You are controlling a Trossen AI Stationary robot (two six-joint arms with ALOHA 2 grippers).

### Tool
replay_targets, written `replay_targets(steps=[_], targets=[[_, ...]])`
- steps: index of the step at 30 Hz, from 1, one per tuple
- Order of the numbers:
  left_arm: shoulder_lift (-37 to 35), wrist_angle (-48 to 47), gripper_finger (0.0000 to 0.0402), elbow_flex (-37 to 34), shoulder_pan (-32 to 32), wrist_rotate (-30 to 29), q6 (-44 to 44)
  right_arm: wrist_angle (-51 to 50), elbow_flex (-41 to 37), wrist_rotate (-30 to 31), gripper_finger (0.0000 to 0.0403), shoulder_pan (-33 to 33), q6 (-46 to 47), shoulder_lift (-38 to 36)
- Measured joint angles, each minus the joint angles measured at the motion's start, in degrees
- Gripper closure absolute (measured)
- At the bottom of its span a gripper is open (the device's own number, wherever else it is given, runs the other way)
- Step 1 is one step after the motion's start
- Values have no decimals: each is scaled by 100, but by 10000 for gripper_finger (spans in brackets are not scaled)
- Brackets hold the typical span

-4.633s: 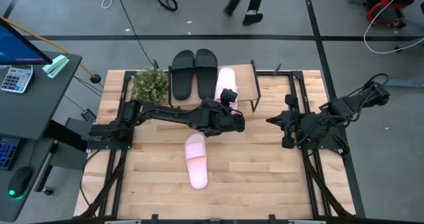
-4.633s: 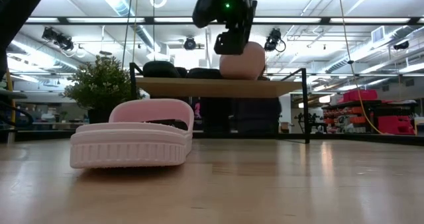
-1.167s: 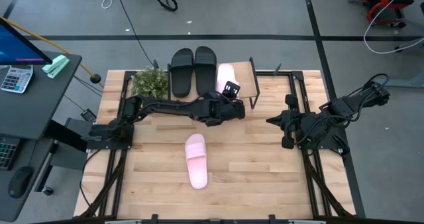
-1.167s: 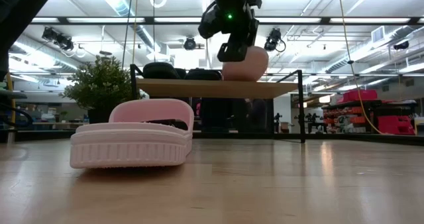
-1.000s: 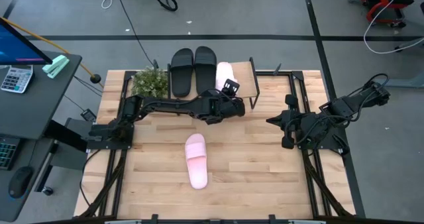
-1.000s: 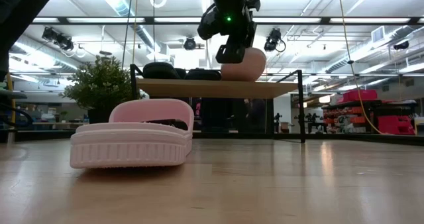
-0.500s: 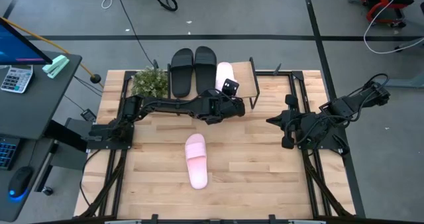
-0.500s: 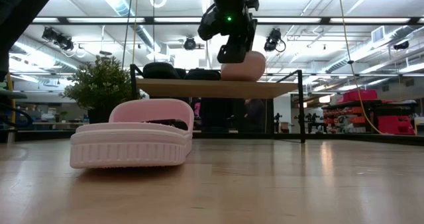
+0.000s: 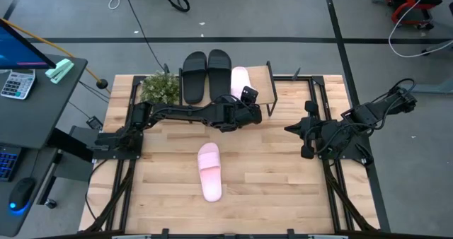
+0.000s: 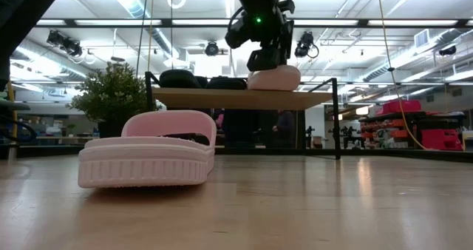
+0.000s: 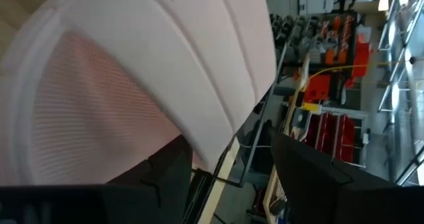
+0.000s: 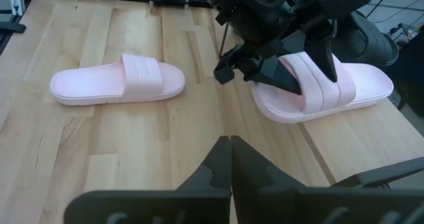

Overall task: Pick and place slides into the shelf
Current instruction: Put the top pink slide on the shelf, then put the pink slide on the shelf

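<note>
On the shelf: shelf carries two black slides and one pink slide
Left gripper: fingers spread astride that pink slide's strap
Tabletop: second pink slide, well apart
Right gripper: closed, parked at table's right

Two black slides lie side by side on the left half of the shelf at the table's far edge. A pink slide rests flat on the board just to their right, seemingly touching it fully. The other pink slide lies on the table, nearer.
</note>
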Motion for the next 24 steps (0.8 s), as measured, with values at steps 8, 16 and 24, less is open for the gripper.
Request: replay_targets(steps=[8, 16, 24], targets=[[0, -1, 193, 0, 4, 48, -34, 0, 0, 0, 403, -1, 0, 1], [0, -42, 196, 0, -3, 531, -1, 0, 0, 2, 403, 0, 0, 0], [-98, -34, 199, 0, -58, 551, -1, 0, 2, 2, 403, -1, 0, 1]])
